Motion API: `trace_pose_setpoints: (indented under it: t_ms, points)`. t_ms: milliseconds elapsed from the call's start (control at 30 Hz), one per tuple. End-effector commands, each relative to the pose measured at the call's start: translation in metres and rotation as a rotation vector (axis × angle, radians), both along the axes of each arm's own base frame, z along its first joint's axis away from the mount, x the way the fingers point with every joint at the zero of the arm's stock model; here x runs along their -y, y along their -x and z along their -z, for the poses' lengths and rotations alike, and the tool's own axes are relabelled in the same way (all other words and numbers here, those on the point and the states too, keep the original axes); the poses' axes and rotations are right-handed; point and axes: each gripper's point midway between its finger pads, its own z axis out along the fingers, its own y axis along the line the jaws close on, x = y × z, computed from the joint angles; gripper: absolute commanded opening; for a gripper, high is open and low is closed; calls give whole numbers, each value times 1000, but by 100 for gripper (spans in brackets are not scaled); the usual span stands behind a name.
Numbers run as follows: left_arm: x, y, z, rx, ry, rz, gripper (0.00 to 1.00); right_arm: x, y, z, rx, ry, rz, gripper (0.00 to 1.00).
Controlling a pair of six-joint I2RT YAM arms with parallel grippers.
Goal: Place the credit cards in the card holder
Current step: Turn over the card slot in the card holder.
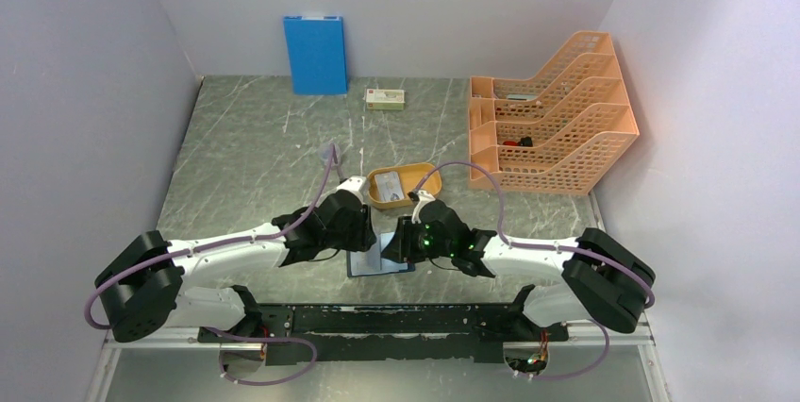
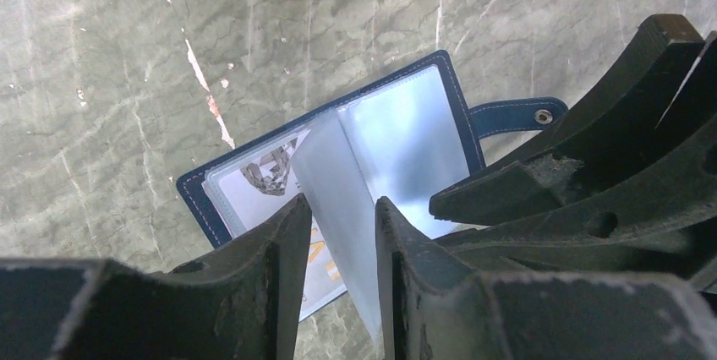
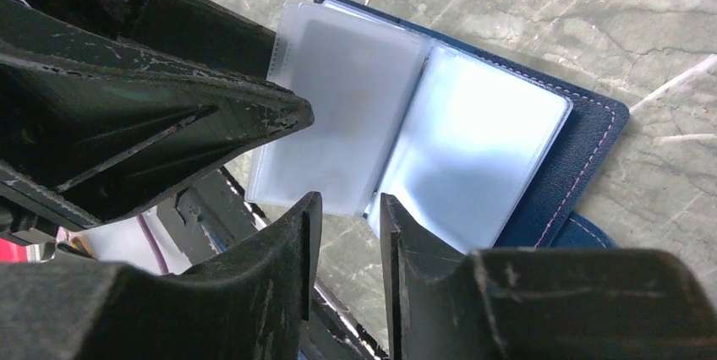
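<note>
The card holder lies open on the table, low in the middle of the top view. One clear page stands up inside the left claw, but I cannot tell if it is pinched. The right claw is a little apart and holds nothing. The page could slip and flop shut, or a tug could drag the holder.

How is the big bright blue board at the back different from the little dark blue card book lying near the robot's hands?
The bright blue flat board stands upright, leaning on the back wall; the dark navy card holder lies flat on the grey marbled table. The board is much bigger than the holder. The board shows one plain face; the holder is open, showing clear plastic sleeve pages. Both are blue and rectangular.
</note>
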Motion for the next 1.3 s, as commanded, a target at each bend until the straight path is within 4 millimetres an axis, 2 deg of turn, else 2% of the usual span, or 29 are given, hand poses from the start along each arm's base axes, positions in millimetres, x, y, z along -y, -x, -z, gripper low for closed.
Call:
trace_pose_setpoints:
  t_ms: [0,333,567,733,900,1067,1267]
  points:
    - [-8,-3,6,3,-27,-20,38,-4,-2,-14,43,-52,-13,38]
    - [2,-3,0,0,9,4,30,-11,1,-16,78,-10,-46,49]
    - [7,-1,-9,11,55,18,15,-1,-2,-9,60,-3,28,50]
    - [6,2,-9,6,76,20,14,9,-4,2,36,39,84,50]
    - [9,4,-9,-5,94,28,5,1,2,-6,31,-30,51,53]
    - [13,5,-10,-19,110,35,5,-11,8,-19,32,-120,16,59]
    - [17,7,-14,-28,137,44,9,-12,5,-10,16,-77,35,60]
